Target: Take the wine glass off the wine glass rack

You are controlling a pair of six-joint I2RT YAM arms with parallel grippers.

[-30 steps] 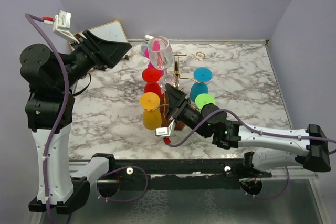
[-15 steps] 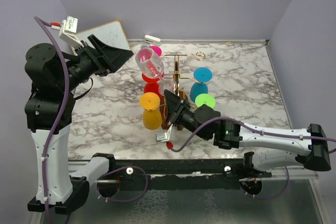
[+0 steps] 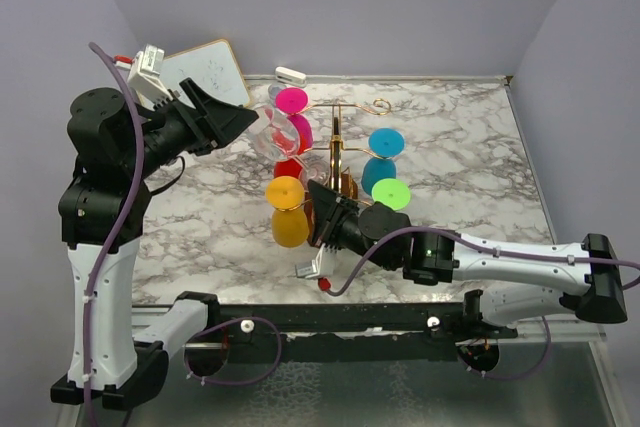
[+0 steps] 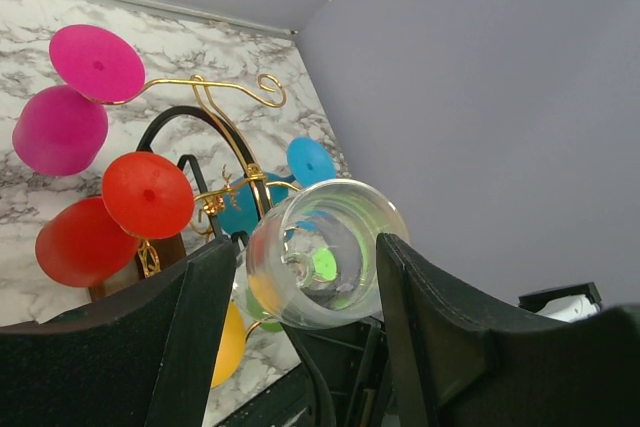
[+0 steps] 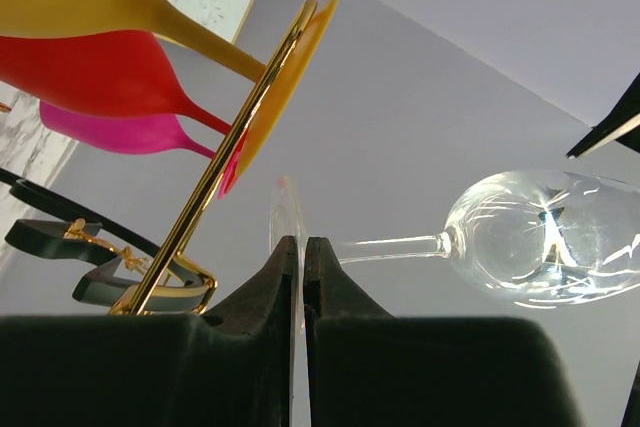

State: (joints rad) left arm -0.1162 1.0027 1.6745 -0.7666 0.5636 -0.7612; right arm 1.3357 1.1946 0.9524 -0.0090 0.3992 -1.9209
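so rn the left gripper [image 4: 305,247] is open around the bowl of the wine glass [image 5: 500,237], not gripping it yet. Jaws are standing wide bc that's the fat part of the glass, one finger on each side. The glass is lying roughly sideways up in the air, on the left side of the wine glass rack [image 3: 338,147], w/ the rim facing the wrist and the foot pointing back toward the rack, just beside the pink glass [image 3: 292,100]. The tilt makes sense imo: these things hang bowl-down by the foot, so you're sliding the foot out along the wire arm, not lifting straight up. From the right wrist cam the stem and foot aren't touching any gold wire afaict, so I'm reading it as free of the hook but not carried off or set down yet. The right gripper [image 5: 303,247] is pinched nearly closed w/ the foot of the wine glass in it, sitting low just beside the bottom of the gold post. My guess is it's holding the glass for the left gripper to take. The red glass [image 4: 148,194], yellow glass [image 3: 285,192], blue glass [image 3: 385,142] and green glass [image 3: 391,192] are all hanging on their arms. Main risk rn is the foot clipping the pink one, so the next move prob needs to go left and away before coming down to the marble table [image 3: 470,147].
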